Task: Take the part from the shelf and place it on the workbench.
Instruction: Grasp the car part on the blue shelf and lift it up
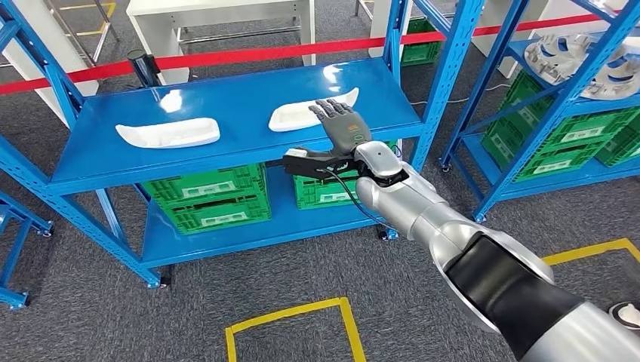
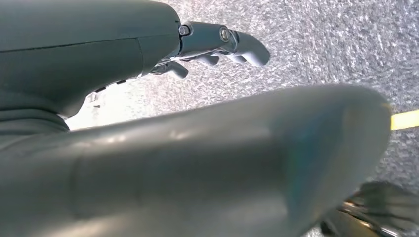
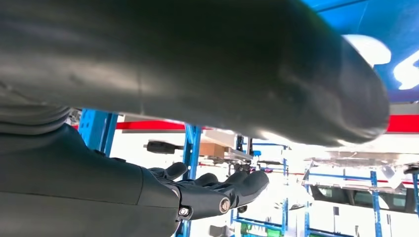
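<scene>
Two long white parts lie on the top of the blue shelf (image 1: 226, 143): one part (image 1: 168, 133) at the left, another part (image 1: 311, 111) right of the middle. My right hand (image 1: 343, 128) is raised over the shelf's front edge, just in front of the right part, fingers spread and holding nothing. Its thumb points forward, the same way as the fingers. The right wrist view has the thumb (image 3: 247, 64) close up and the fingers (image 3: 217, 190) stretched out empty. In the left wrist view my left hand (image 2: 217, 44) hangs over grey carpet with nothing in it, fingers loosely extended.
Green crates (image 1: 207, 197) sit on the shelf's lower level. A red barrier tape (image 1: 249, 54) runs behind the shelf. Another blue rack (image 1: 573, 98) with green crates and white parts stands at the right. Yellow floor markings (image 1: 302, 317) lie on the carpet in front.
</scene>
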You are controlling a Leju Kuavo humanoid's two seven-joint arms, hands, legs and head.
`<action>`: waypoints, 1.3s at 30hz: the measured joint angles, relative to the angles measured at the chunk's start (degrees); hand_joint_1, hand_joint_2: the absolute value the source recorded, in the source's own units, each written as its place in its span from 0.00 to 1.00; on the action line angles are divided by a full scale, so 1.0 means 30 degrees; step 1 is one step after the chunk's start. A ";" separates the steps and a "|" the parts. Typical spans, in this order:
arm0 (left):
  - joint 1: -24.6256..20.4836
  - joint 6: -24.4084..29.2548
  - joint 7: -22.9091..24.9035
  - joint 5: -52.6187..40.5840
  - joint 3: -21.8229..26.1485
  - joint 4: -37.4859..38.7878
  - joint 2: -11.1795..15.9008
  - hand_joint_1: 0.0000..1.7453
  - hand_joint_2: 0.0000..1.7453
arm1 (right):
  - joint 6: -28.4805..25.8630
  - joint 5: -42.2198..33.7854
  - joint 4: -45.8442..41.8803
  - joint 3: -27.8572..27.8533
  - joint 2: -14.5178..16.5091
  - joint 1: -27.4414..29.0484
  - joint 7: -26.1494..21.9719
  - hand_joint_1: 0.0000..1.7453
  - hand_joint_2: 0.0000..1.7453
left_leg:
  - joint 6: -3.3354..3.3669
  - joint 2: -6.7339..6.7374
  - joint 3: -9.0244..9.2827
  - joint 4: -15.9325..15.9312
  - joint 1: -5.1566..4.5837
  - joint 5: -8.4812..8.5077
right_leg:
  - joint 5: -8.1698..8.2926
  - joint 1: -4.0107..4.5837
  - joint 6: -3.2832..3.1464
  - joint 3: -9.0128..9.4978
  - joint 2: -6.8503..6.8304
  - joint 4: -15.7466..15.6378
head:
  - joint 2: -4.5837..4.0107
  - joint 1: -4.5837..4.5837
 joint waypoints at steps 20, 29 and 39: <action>0.0026 0.0016 0.0188 -0.0146 0.0005 0.0013 -0.0005 0.00 0.00 | -0.0306 -0.0106 -0.0080 0.0005 -0.0998 0.0865 -0.0053 0.00 0.00 | 0.0920 -0.0043 0.3211 -0.5416 0.0050 0.2408 | 0.0147 0.0006 0.0892 -0.1580 -0.0182 0.0731 | 0.0000 -0.0026; -0.0056 0.0015 0.0133 -0.0158 0.0007 0.0002 -0.0018 0.00 0.00 | -0.0384 -0.0304 -0.0109 0.0000 -0.1324 0.1220 -0.0044 0.00 0.00 | -0.0015 0.0035 0.0721 -0.0470 0.0075 0.0644 | 0.0181 -0.0001 0.0008 -0.0186 -0.0032 -0.0035 | 0.0000 -0.0113; 0.0041 0.0011 0.0148 -0.0293 0.0011 0.0004 0.0011 0.00 0.00 | -0.0290 -0.0415 -0.0381 0.0000 -0.1401 0.1805 0.0016 0.00 0.00 | 0.0785 0.0074 0.1631 -0.5497 0.0002 0.3764 | -0.1031 0.0101 0.0635 0.1134 0.0087 0.0148 | 0.0000 -0.0136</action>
